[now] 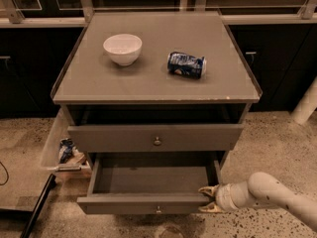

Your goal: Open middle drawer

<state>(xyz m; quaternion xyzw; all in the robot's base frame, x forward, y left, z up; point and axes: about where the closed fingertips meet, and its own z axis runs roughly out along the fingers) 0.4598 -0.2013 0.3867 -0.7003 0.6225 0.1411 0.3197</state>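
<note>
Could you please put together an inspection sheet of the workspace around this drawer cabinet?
Surface: grey cabinet top, carrying a white bowl and a blue can lying on its side.
Job's things: middle drawer pulled well out, plain grey inside, nothing seen in it; upper drawer slightly out.
Clutter: side bin left of the cabinet, holding packets.
Grippers: the tool is at the right end of the middle drawer's front.
Cables: thin dark cord on the floor at the left edge.
Surroundings: speckled floor, dark cabinets behind, white post at right.
</note>
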